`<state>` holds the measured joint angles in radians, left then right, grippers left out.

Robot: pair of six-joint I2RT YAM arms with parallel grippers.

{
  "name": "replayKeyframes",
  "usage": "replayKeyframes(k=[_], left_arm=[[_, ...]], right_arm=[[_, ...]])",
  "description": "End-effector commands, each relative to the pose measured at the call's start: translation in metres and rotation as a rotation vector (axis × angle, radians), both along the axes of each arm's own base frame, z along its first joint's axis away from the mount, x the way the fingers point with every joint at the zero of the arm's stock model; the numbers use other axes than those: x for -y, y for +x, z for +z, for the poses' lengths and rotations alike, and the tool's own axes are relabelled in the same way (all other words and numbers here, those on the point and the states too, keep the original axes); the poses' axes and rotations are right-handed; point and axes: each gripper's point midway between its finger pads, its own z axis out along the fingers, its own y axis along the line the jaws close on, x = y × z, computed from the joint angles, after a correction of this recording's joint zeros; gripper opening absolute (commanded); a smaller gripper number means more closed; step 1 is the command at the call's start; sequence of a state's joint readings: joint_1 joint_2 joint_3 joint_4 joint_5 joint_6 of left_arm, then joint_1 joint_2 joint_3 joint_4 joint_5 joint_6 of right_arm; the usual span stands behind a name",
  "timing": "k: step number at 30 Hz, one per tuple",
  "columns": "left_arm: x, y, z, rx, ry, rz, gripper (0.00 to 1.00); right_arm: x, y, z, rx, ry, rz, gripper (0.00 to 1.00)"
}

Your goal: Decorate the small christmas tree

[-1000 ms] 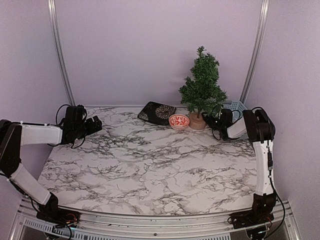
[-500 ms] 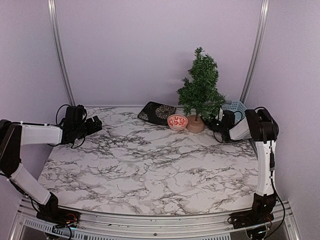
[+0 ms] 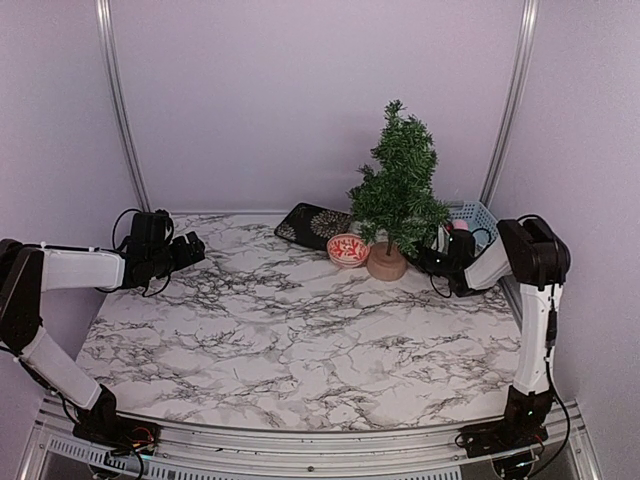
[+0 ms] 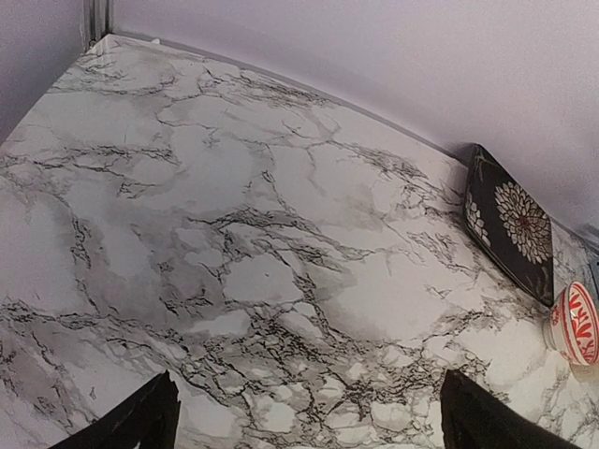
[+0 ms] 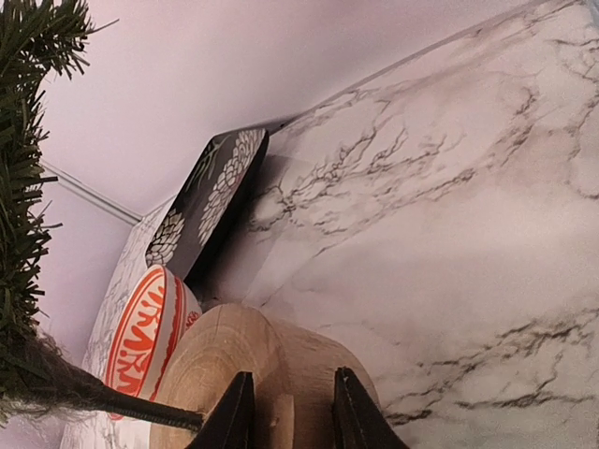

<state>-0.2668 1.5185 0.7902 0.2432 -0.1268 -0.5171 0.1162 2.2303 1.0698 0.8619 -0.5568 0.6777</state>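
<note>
The right gripper (image 5: 285,416) pinches its jaws narrowly on the rim of the round wooden base (image 5: 234,351), while the left gripper (image 4: 307,398) hangs spread wide and empty over the table (image 4: 234,234). The small christmas tree (image 3: 400,185) stands upright at the back right, just beside a red-and-white bowl (image 3: 347,250). It looks light and tippy, with soft bristly branches and a thin trunk, so the stiff base seems the soundest hold.

small christmas tree (image 5: 234,351) mostly cropped, red bowl (image 4: 576,323) cut off
</note>
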Motion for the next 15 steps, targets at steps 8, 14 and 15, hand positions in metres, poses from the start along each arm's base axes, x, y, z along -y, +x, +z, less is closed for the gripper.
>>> replayKeyframes(k=[8, 14, 15], left_arm=[[0.009, 0.006, 0.011, 0.032, -0.034, -0.027, 0.99], [0.013, 0.001, 0.009, 0.023, -0.048, -0.058, 0.99], [0.015, -0.001, 0.006, 0.017, -0.051, -0.068, 0.99]], right_arm=[[-0.069, -0.101, -0.044, -0.166, 0.004, 0.240, 0.30], [-0.094, -0.134, -0.040, -0.175, 0.025, 0.257, 0.32], [-0.099, -0.138, -0.039, -0.173, 0.031, 0.259, 0.32]])
